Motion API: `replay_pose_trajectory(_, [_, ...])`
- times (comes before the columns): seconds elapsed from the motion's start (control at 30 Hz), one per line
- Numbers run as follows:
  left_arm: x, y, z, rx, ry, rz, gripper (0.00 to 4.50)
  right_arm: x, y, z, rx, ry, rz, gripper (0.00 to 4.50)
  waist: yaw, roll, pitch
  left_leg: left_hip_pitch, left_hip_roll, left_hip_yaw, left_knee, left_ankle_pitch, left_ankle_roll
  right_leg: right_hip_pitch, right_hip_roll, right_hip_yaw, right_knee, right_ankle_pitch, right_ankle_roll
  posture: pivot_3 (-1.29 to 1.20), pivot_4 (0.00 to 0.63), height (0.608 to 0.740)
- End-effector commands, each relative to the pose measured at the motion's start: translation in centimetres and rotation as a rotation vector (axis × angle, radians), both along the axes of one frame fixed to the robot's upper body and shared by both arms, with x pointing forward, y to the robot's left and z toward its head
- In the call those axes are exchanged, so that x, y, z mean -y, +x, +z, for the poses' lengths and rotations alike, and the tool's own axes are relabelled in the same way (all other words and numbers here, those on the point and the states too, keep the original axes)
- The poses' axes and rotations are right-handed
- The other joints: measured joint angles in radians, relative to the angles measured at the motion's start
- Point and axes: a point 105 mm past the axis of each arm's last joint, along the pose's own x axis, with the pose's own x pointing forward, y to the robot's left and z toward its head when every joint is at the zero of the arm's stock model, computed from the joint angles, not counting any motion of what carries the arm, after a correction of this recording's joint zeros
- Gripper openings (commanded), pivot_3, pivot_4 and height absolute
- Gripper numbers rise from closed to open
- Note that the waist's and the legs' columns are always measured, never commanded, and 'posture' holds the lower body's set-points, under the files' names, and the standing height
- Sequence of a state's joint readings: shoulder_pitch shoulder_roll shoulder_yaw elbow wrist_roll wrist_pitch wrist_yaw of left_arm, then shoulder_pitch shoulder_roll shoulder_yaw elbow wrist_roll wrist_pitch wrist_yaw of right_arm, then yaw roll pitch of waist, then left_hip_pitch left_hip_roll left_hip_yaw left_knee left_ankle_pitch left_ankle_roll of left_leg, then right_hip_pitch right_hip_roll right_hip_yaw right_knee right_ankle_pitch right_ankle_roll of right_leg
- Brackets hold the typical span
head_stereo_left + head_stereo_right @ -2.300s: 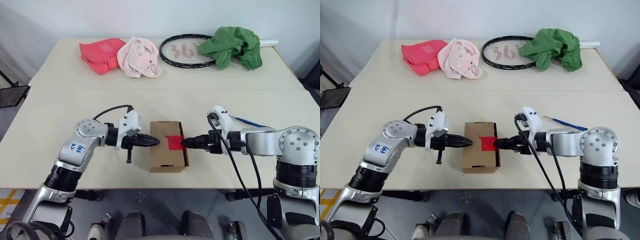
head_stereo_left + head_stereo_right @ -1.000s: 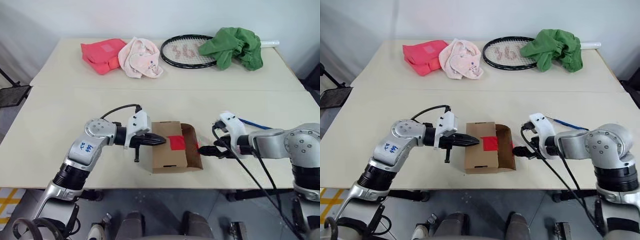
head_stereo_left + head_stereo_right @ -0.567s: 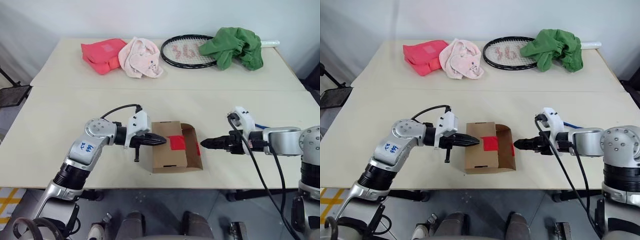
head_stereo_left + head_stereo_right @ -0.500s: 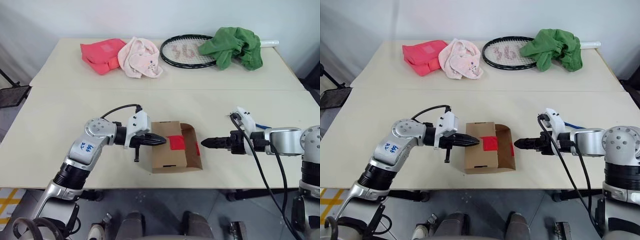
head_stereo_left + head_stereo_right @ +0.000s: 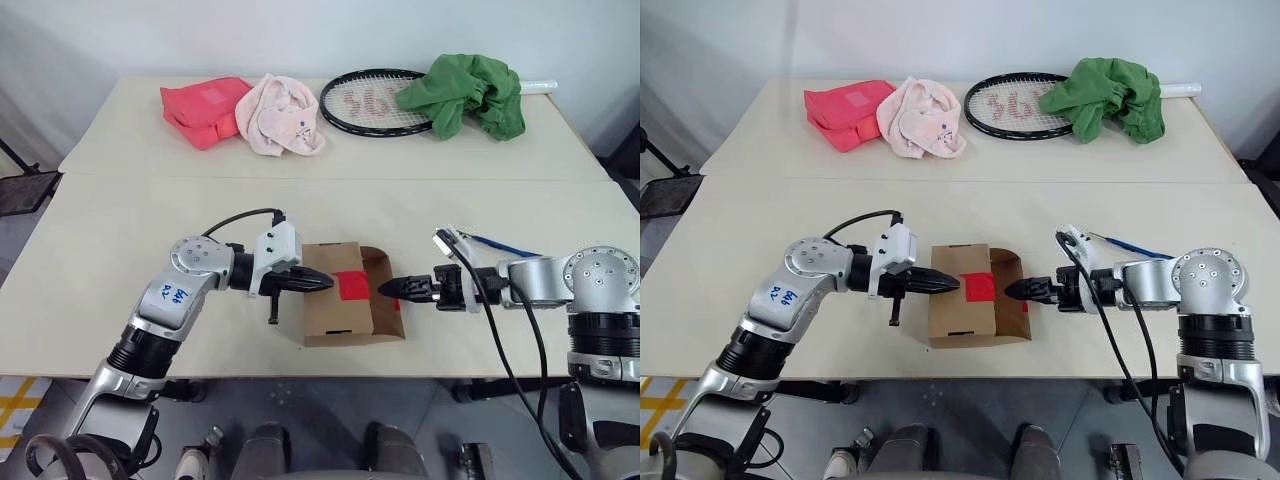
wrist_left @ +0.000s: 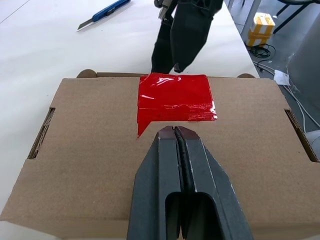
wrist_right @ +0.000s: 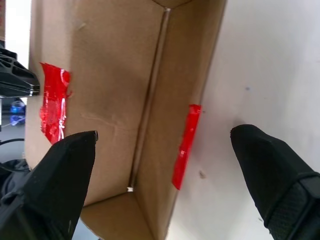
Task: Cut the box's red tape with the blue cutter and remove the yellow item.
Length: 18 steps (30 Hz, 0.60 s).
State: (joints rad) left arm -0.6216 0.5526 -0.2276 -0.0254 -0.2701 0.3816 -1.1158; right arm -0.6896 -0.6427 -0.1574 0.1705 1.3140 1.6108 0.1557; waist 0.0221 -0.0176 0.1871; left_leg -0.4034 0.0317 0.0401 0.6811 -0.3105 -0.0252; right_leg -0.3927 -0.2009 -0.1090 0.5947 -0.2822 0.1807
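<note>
**Opened box on tabletop, both grippers at it**

Box: brown cardboard, near the front edge of the cream tabletop, between the two arms. Its flap on the robot's right side hangs open and lies folded out on the tabletop; the inside shown in the right wrist view is bare cardboard.

Red tape: one patch on the box's top face, with a torn lower corner; a second strip on the edge of the open flap, seen in the right wrist view.

Left gripper: fingers pressed together, tips resting on the box's top face just short of the red patch, coming in from the robot's left.

Right gripper: fingers spread wide apart and holding nothing, pointing at the open flap side of the box; whether it touches the flap cannot be told.

Blue cutter: lying on the tabletop behind the right forearm, well apart from the box.

Far tabletop, left to right: coral-red pouch; pink cloth touching it; black racket; green cloth lying over the racket's right rim.
</note>
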Motion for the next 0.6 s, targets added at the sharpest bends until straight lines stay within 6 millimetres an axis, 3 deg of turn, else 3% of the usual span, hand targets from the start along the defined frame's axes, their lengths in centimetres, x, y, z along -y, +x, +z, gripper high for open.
replay_pose_trajectory(0.03, [-0.1, -0.2, -1.2, -0.028, 0.045, 0.001, 0.00, -0.7, -0.3, -0.5, -0.025, 0.032, 0.022, 4.48, 0.000, 0.000, 0.000, 0.000, 0.000, 0.000, 0.000, 0.000, 0.000, 0.000, 0.000, 0.000, 0.000, 0.000, 0.000, 0.00, 0.150, 0.740])
replay_pose_trajectory(0.1, [-0.1, -0.2, -1.2, -0.027, 0.046, 0.001, 0.00, -0.9, -0.4, -0.8, -0.035, 0.040, 0.025, 4.48, 0.000, 0.000, 0.000, 0.000, 0.000, 0.000, 0.000, 0.000, 0.000, 0.000, 0.000, 0.000, 0.000, 0.000, 0.000, 0.00, 0.150, 0.740])
replay_pose_trajectory(0.2, [-0.1, -0.1, -1.1, -0.025, 0.048, 0.001, 0.00, -1.0, -0.4, -1.4, -0.051, 0.037, 0.020, 3.94, 0.000, 0.000, 0.000, 0.000, 0.000, 0.000, 0.000, 0.000, 0.000, 0.000, 0.000, 0.000, 0.000, 0.000, 0.000, 0.00, 0.150, 0.740])
replay_pose_trajectory(0.3, [-0.1, -0.1, -1.1, -0.025, 0.048, 0.002, 0.00, -1.0, -0.5, -1.8, -0.056, 0.026, 0.015, 2.93, -0.001, 0.000, 0.000, 0.000, 0.000, 0.000, 0.000, 0.000, 0.000, 0.000, 0.000, 0.000, 0.000, 0.000, 0.000, 0.00, 0.150, 0.740])
replay_pose_trajectory(0.6, [-0.1, -0.2, -1.0, -0.026, 0.047, 0.002, 0.00, -2.9, -0.7, -2.3, -0.056, 0.034, 0.069, 2.93, -0.008, 0.000, -0.001, 0.001, 0.000, 0.000, 0.000, 0.000, 0.000, 0.000, 0.000, 0.000, 0.001, 0.000, 0.000, 0.00, 0.150, 0.740])
